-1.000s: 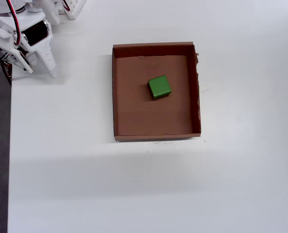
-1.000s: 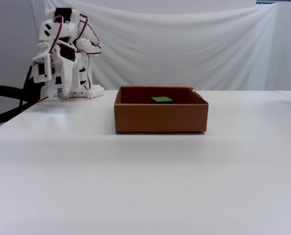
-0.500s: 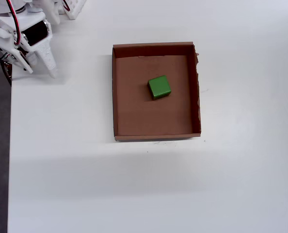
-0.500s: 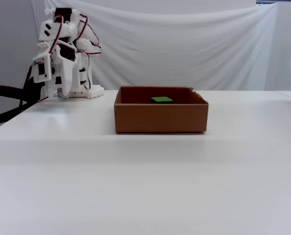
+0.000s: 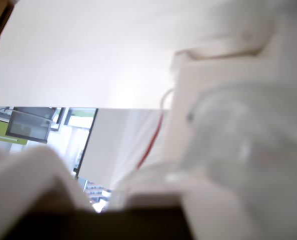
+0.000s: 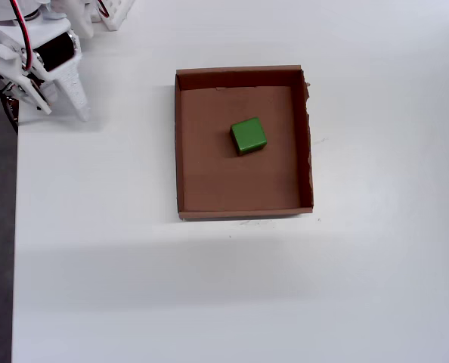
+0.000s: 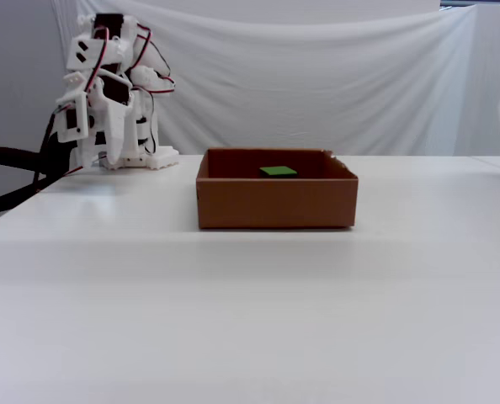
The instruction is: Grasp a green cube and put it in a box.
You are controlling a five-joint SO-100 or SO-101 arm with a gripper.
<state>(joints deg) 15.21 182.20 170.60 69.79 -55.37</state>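
The green cube [image 6: 248, 135] lies inside the brown cardboard box [image 6: 183, 151], a little above its middle in the overhead view. In the fixed view only the cube's top [image 7: 278, 172] shows over the box wall [image 7: 275, 202]. The white arm is folded at the table's far left corner, and my gripper [image 6: 66, 113] hangs there pointing down, well clear of the box and holding nothing. The blurred wrist view shows only white arm parts, a corner of the brown box and background. The jaws stand slightly open.
The table's left edge [image 6: 14, 227] runs close beside the arm. A white curtain [image 7: 317, 84] hangs behind the table. Black cables [image 7: 14, 181] trail off at the left.
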